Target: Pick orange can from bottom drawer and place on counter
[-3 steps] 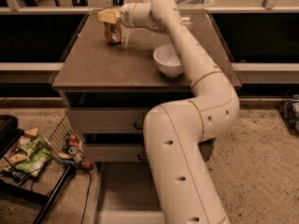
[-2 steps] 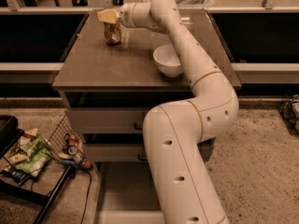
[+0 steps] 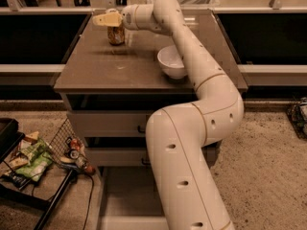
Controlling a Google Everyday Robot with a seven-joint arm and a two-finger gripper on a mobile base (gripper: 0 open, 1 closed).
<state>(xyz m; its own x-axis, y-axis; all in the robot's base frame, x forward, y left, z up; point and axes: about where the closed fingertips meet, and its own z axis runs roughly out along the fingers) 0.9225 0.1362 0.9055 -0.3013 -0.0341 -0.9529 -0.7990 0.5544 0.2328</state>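
Orange can [image 3: 115, 35] stands upright near the desk's [image 3: 96, 68] far left corner. Hand [image 3: 104, 20] is at its top; the gripper is open. Judged light, rigid, smooth, dentable: hold mid-body.

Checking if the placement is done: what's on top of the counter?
The orange can stands on the counter, back left, the gripper at its top; a white bowl sits right. The arm covers the far right part.
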